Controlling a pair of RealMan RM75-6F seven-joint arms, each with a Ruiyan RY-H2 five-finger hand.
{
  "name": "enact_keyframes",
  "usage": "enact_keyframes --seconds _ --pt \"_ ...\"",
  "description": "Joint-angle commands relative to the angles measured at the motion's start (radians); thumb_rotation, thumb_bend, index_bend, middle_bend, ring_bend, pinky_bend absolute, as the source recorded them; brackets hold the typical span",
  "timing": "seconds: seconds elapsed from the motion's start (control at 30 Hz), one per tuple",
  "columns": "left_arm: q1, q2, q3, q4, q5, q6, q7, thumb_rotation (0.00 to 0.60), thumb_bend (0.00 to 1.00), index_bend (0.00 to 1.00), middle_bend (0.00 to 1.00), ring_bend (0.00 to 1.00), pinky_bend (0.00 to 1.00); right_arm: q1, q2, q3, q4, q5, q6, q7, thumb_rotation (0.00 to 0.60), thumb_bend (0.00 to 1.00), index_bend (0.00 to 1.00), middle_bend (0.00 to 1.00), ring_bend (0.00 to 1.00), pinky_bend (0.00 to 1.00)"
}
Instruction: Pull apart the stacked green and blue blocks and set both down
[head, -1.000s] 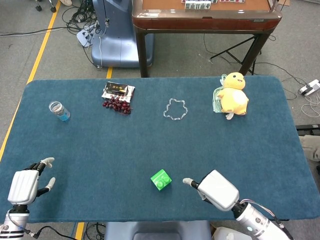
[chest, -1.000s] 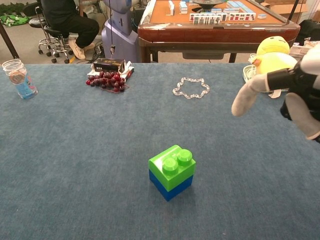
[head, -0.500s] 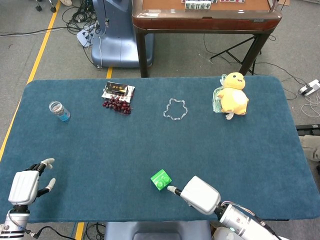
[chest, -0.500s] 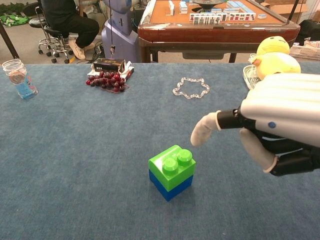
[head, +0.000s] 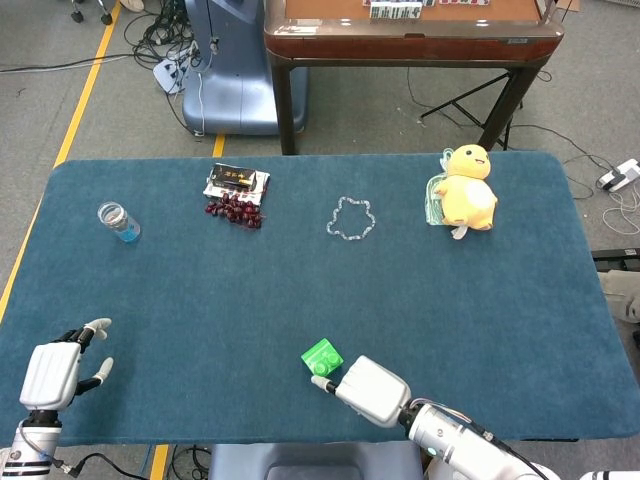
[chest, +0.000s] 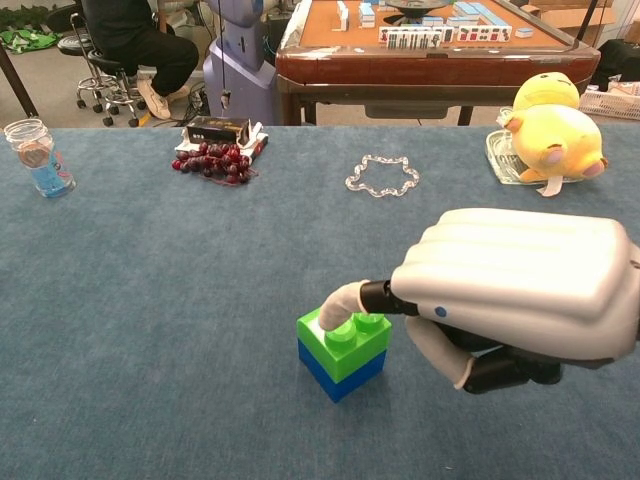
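Note:
A green block (chest: 345, 335) sits stacked on a blue block (chest: 340, 376) near the table's front edge; the head view shows only the green top (head: 321, 355). My right hand (chest: 520, 295) is right beside the stack, fingers apart, and one fingertip (chest: 338, 303) lies over the green block's top. In the head view the right hand (head: 368, 388) covers the stack's near right side. It grips nothing. My left hand (head: 52, 372) hovers at the front left corner with fingers apart and nothing in it.
At the back stand a small jar (head: 118, 221), a black packet with dark red grapes (head: 235, 207), a clear bead ring (head: 350, 217) and a yellow plush duck (head: 467, 189) on a clear dish. A wooden table (head: 410, 30) stands beyond the far edge.
My right hand has moved left across the front of the table, from well to the right of the stack to right against it. The left hand and the blocks have stayed put.

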Motion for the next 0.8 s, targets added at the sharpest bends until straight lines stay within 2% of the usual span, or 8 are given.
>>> enact_keyframes --seconds 0.03,0.5,0.8 --pt "0.000 0.000 0.000 0.000 0.000 -0.001 0.000 0.600 0.31 0.33 0.40 0.43 0.61 0.014 -0.012 -0.005 0.001 0.018 -0.005 -0.015 0.600 1.00 0.17 1.00 0.96 0.98" --pt "-0.003 -0.001 0.000 -0.005 0.000 -0.004 0.008 0.600 0.31 0.33 0.40 0.43 0.61 0.091 -0.055 -0.038 0.009 0.155 0.010 -0.201 0.600 1.00 0.17 1.00 0.97 0.99" --pt "-0.002 -0.006 0.001 0.001 -0.001 -0.005 0.002 0.600 0.31 0.33 0.40 0.43 0.61 0.135 -0.083 -0.065 0.008 0.224 0.035 -0.255 0.600 1.00 0.17 1.00 0.97 0.99"
